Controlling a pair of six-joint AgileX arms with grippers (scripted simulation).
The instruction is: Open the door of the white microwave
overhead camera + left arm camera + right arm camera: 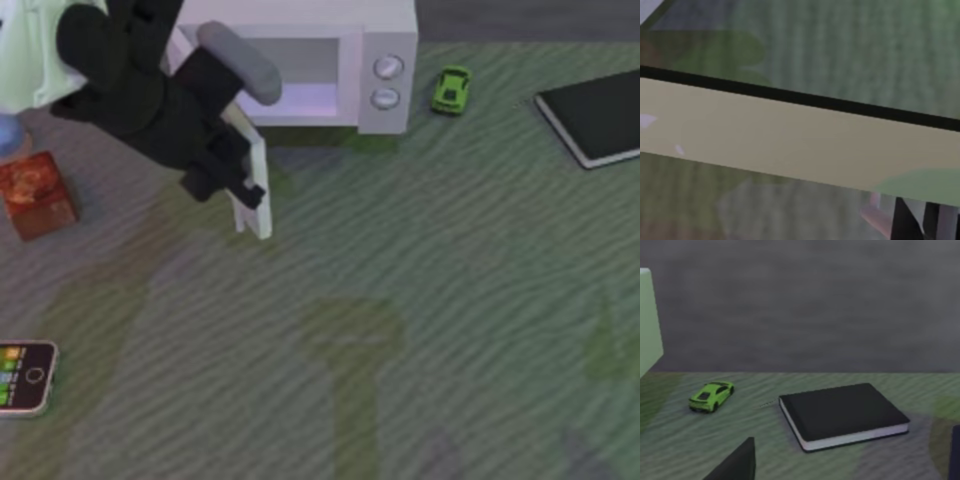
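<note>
Left pincer (240,185) sits at the free edge of the door (255,185), which is swung out from the white microwave (330,65) toward the viewer and stands edge-on in the top view. Dark fingers lie against the door's outer edge, but whether they're apart or clamped on it can't be told: arm body covers most of the contact. The microwave sits at the far edge of the counter (420,330), cavity exposed, two knobs (387,82) on its front, right of the opening. Its top-left corner and the door's hinge side are hidden under the left arm.

Left wrist view: mostly a pale band with a black edge, prob. the door seen very close; a bit of dark finger at one corner, nothing clearer.

Right arm isn't in the top view; its pincer shows as two dark fingers in its wrist view, wide apart.

Relative to the microwave: green toy car (451,89) just right of it, black book (592,115) farther right, partly cut off by the frame. Red-brown box (37,195) left and nearer; phone (25,377) well nearer, at the left edge, cut off.
</note>
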